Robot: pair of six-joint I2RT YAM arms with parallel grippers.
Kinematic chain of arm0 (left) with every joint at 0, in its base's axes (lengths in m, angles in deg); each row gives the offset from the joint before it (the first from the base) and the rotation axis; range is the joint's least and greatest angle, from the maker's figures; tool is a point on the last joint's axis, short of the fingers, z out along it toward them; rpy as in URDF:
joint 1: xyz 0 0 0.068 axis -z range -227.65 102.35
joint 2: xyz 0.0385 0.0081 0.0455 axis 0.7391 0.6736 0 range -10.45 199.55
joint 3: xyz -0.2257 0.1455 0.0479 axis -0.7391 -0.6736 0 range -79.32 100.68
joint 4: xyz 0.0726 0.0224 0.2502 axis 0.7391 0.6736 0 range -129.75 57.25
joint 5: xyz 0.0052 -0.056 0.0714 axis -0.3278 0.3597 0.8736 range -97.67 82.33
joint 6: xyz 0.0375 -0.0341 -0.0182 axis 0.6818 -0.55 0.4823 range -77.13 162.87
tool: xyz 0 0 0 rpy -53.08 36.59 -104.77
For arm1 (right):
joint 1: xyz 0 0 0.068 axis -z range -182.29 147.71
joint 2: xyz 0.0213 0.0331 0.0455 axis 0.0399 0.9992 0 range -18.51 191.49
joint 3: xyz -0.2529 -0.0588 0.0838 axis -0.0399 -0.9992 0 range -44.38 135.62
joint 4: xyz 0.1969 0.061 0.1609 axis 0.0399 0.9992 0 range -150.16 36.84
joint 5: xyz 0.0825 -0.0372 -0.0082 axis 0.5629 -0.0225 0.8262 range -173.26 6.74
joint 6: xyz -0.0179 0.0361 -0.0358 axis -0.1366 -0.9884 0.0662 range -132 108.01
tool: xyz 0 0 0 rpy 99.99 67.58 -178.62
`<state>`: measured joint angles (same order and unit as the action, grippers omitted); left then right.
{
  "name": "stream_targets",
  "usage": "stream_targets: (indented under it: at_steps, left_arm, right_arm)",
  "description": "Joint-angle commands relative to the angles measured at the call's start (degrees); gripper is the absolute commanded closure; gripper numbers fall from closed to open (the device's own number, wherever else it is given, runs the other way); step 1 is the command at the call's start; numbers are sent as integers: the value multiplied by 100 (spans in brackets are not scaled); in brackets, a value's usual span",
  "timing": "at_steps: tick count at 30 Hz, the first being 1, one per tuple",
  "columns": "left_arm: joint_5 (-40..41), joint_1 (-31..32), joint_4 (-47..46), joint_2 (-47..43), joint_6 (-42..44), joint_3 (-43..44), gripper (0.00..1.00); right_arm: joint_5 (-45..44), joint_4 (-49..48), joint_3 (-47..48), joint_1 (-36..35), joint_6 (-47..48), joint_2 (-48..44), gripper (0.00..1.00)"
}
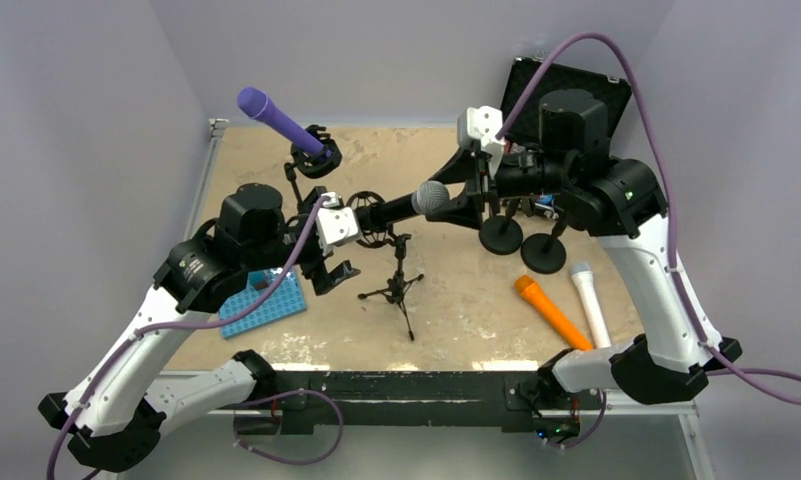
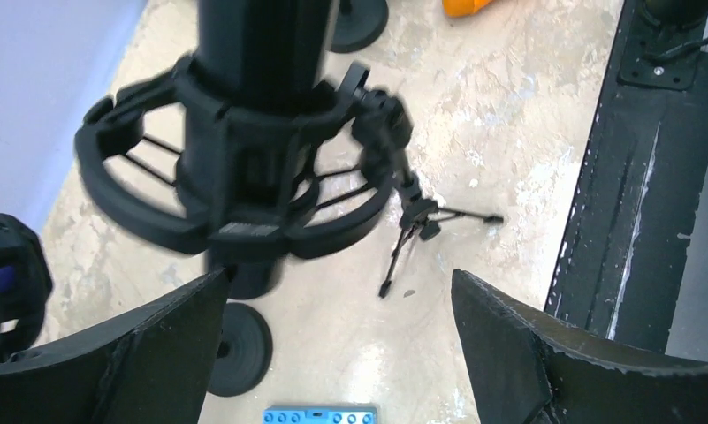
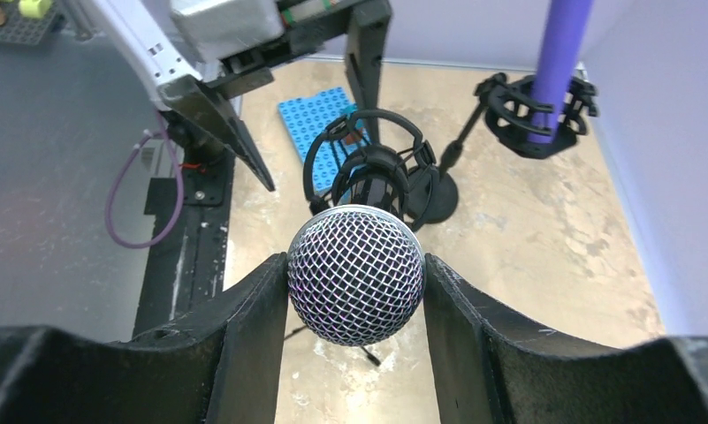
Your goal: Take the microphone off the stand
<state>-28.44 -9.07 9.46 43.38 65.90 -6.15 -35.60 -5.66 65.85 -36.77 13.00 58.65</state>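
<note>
1. The top camera is fixed high behind both arms and looks down and forward on the table point(image 1: 456, 300). It is the farthest view and shows the whole work area with its walls.
2. The left wrist camera looks out between the fingers of the left gripper point(image 2: 339, 276), steeply down on the table. It is very near to the shock mount point(image 2: 235, 168), which is blurred.
3. The right wrist camera looks out along the right gripper point(image 3: 355, 261), across the table toward the left arm point(image 3: 200, 53). The microphone point(image 3: 355, 291) head fills the near middle.
4. All three views share the shock mount and the blue plate point(image 1: 266, 305). The tripod stand point(image 1: 398, 290) shows clearly in the top and left wrist views.
</note>
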Motion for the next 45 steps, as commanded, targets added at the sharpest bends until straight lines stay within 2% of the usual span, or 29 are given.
stream_targets:
  at_steps: [1, 8, 13, 24, 31, 37, 43, 45]
  left_arm:
    - [38, -35, 162, 6, -91, 462, 0]
    - [-73, -33, 1087, -120, 280, 1036, 0]
    - [148, -34, 1278, -238, 424, 1196, 0]
    - [73, -29, 1470, 392, 359, 2734, 0]
    - [-818, -23, 691, 917, 256, 3327, 0]
    - [-1542, 29, -242, 1628, -357, 3716, 0]
    - [-1593, 63, -439, 2181, -233, 3984, 1]
    - [-1775, 61, -378, 2291, -97, 4009, 4]
  right_arm:
    - [-2, 118, 447, 271, -119, -126, 100]
    - [-171, 226, 457, 310, -203, -335, 100]
    - [-315, 335, 539, 318, -189, -411, 100]
    - [-575, 1123, 1350, 382, -148, -529, 100]
    - [-634, 810, 1601, 404, -401, -625, 100]
    - [-484, 303, 1943, 405, -666, -381, 100]
    - [-113, -22, 1935, 407, -868, -244, 100]
    - [-99, -254, 1749, 407, -1077, -311, 100]
